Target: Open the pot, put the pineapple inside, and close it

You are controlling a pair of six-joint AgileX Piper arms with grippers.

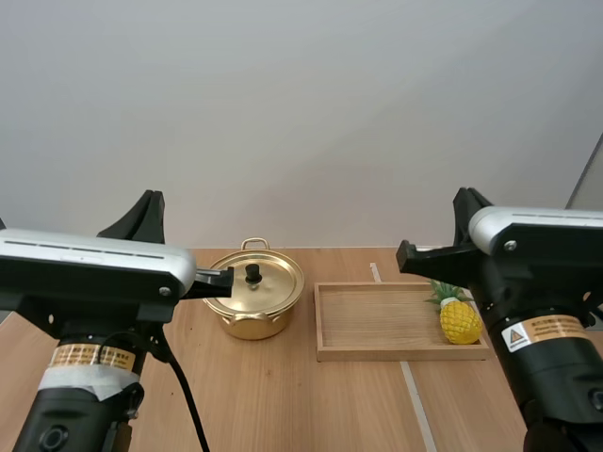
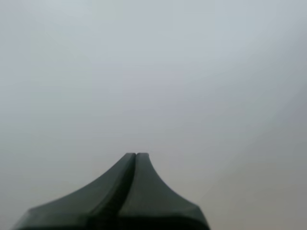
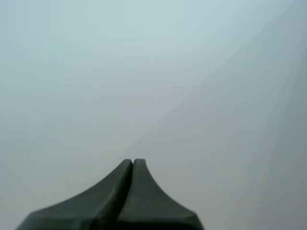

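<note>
A golden pot (image 1: 254, 301) stands on the wooden table, its lid (image 1: 256, 281) on, with a black knob (image 1: 252, 273) in the middle. A yellow toy pineapple (image 1: 459, 319) with a green crown lies at the right end of a wooden tray (image 1: 377, 325). My left gripper (image 1: 226, 277) is raised near the pot's left side, and its fingers lie together as one dark wedge (image 2: 136, 155) against a plain wall. My right gripper (image 1: 403, 256) hangs above the tray near the pineapple, its fingers likewise pressed together (image 3: 133, 161). Neither holds anything.
The tray sits just right of the pot. A pale seam (image 1: 412, 391) runs front to back across the table (image 1: 283, 395). Bare tabletop lies in front of the pot and tray. A plain wall stands behind.
</note>
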